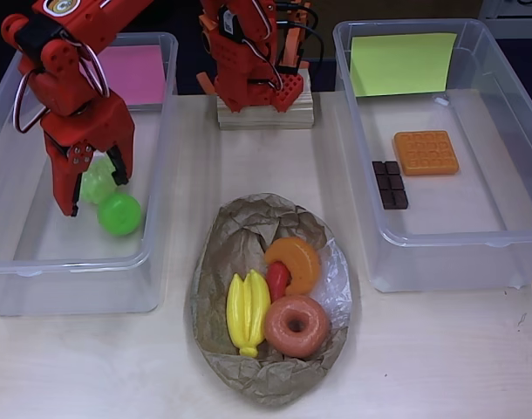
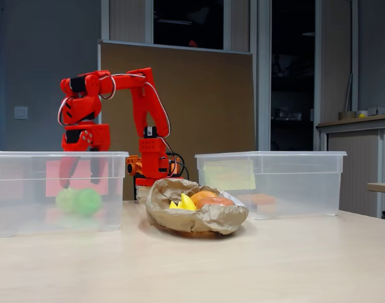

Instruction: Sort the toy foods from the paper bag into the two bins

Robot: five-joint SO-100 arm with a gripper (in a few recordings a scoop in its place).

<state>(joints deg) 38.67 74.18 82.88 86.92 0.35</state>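
The arm (image 1: 74, 96) is bright red plastic throughout, with blocky segments, white cables looping along the joints, a round yellow-white sticker, and a pale wooden base block (image 1: 266, 112).

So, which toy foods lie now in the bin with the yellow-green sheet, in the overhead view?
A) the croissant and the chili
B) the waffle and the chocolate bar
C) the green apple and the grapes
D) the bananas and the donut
B: the orange waffle and the brown chocolate bar lie side by side on the floor of the bin with the yellow-green sheet, and no other toy is in it.
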